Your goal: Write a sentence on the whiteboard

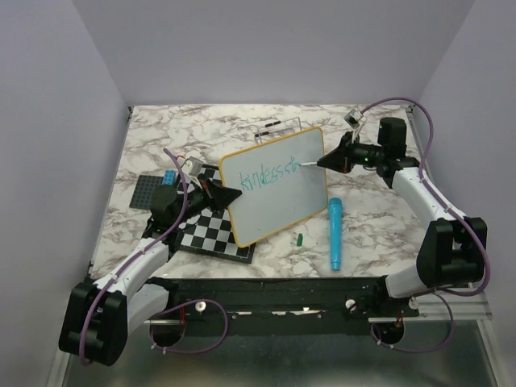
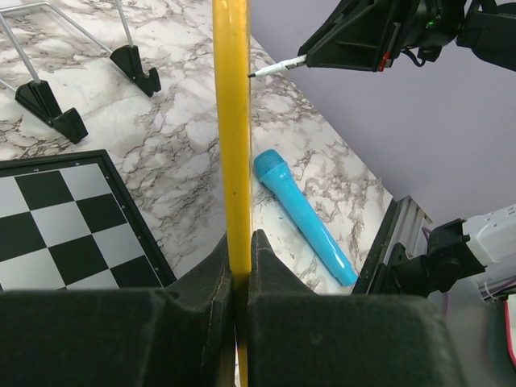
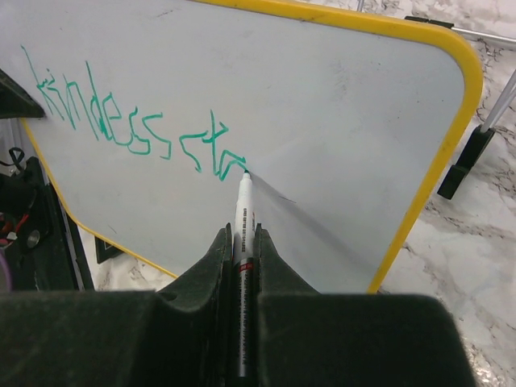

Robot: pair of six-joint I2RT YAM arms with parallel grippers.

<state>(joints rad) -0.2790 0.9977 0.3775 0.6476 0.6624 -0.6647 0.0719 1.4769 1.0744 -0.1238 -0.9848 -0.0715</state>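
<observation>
The whiteboard (image 1: 278, 189), glossy white with a yellow frame, is held tilted up off the table. My left gripper (image 1: 228, 193) is shut on its left edge; the yellow frame (image 2: 232, 153) runs between the jaws in the left wrist view. My right gripper (image 1: 330, 160) is shut on a white marker (image 3: 244, 214), whose tip touches the whiteboard (image 3: 322, 121). The sentence (image 3: 133, 129) reads "kindess sta" in green, ending at the marker tip. In the top view the sentence (image 1: 270, 173) crosses the upper half of the board.
A checkered board (image 1: 211, 231) lies under the whiteboard's left corner. A blue microphone (image 1: 334, 232) and a small green cap (image 1: 299, 239) lie on the marble table (image 1: 379, 226). A wire stand (image 1: 278, 127) sits behind the board. A dark plate with a blue brick (image 1: 153, 187) is at left.
</observation>
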